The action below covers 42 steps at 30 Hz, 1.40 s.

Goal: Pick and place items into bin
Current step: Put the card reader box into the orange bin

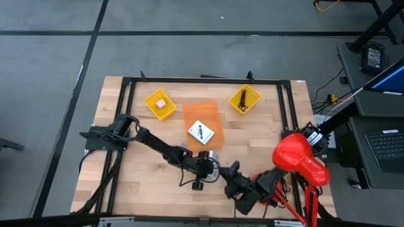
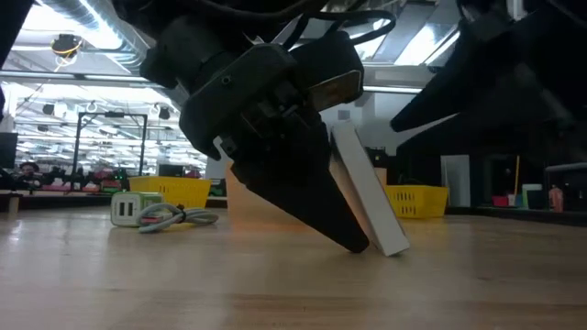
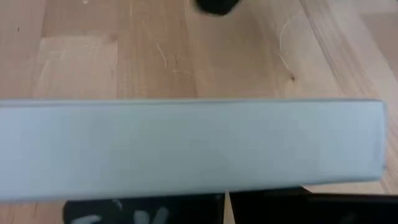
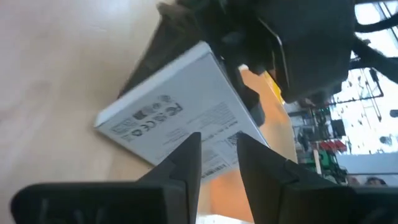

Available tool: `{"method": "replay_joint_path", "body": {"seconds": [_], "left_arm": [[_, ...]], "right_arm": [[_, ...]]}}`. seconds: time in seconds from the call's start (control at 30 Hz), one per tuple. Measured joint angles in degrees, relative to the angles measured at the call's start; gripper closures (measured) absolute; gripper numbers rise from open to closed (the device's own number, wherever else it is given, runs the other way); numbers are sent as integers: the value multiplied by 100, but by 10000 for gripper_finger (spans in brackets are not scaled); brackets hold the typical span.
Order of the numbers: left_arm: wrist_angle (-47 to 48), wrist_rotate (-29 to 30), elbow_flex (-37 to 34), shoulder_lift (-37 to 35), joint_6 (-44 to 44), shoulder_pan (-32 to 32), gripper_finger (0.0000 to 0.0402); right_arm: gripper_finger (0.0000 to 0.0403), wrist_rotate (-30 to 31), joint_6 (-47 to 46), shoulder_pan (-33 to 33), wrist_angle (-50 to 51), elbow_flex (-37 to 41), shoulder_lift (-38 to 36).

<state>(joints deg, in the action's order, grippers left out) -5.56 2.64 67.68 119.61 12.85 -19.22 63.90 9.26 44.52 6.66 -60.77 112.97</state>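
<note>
A thick white square card (image 2: 367,188) with small print on its face (image 4: 177,118) stands tilted near the table's middle, its lower edge (image 2: 394,247) on the wood. My left gripper (image 1: 207,165) is shut right beside it. My right gripper (image 4: 217,146) is slightly open, just on the card's near-right side (image 1: 232,178). A second white card with a black mark (image 1: 201,133) lies on the orange bin (image 1: 202,112). A pink block (image 1: 161,103) lies in the left yellow bin. My left gripper's shut fingers (image 2: 321,206) slant down toward the table, and the card's flat face (image 2: 353,174) leans along their outer side. The card's edge (image 3: 186,149) lies across the wrist view. The card is propped up tilted, its lower edge on the table. My right gripper's fingertips (image 4: 189,152) stand beside the card's upper part; I cannot tell whether they touch it.
A second yellow bin (image 1: 244,99) with a dark-red thing stands at the far right. A small white-and-green plug with a grey cord (image 2: 138,211) lies on the wood. A black frame (image 1: 126,113) borders the work area. Bare wood lies at the near left.
</note>
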Motion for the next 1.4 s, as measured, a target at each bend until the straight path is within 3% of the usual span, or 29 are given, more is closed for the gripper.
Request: {"method": "replay_joint_path", "body": {"seconds": [0.37, 0.9, 1.4], "left_arm": [[35, 82, 9, -2, -10, 0, 400], [65, 112, 14, -9, -92, -4, 400], [203, 200, 83, -11, -213, -29, 400]], "right_arm": [[305, 193, -38, 16, -117, 0, -2], [305, 56, -1860, 107, -519, -4, -9], [305, 113, -1650, 219, -1003, -9, -11]]}}
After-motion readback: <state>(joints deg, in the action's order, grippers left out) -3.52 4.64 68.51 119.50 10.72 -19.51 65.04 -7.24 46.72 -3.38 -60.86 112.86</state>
